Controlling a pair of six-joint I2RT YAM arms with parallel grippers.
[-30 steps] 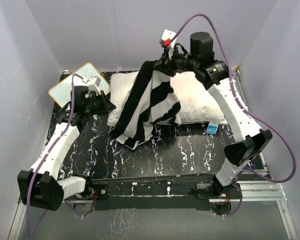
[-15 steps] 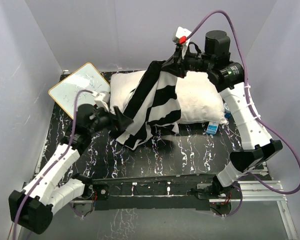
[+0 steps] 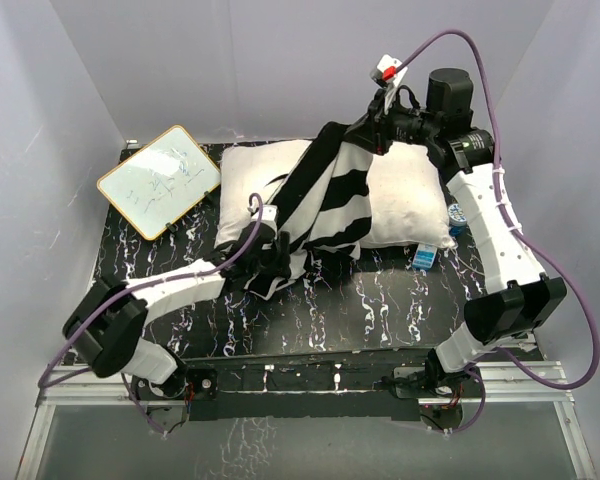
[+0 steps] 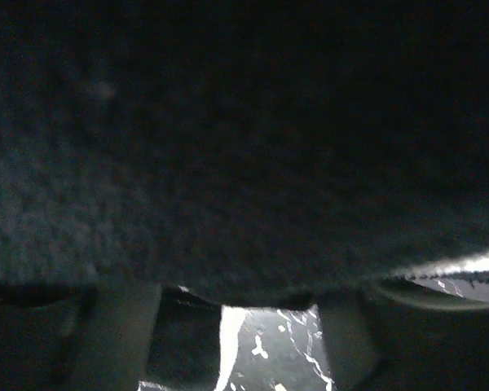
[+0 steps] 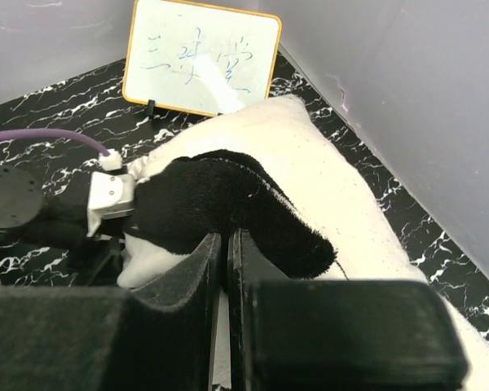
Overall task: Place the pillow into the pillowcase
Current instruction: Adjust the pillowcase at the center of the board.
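Pillow (image 3: 410,205) lies flat on the far half of the table (image 3: 380,310), long side running left to right, and outside the case; pillowcase (image 3: 330,195) is draped over its left-middle part, from the far edge down over the near edge onto the tabletop; right gripper (image 3: 373,130) holds the far end of the cloth raised above the pillow, jaws closed on a thin fold of it, and the right wrist view shows only a sliver of white between the fingers (image 5: 208,269); left gripper (image 3: 268,262) is low at the near hanging end of the cloth, jaws apart; in the left wrist view dark fabric fills most of the frame, with both fingers (image 4: 118,334) spread and table visible between them; can't tell if any cloth sits between them; whiteboard (image 3: 160,180) stands at the far left corner, close beside the pillow; small blue box (image 3: 426,258) is just beside the pillow's near right corner.
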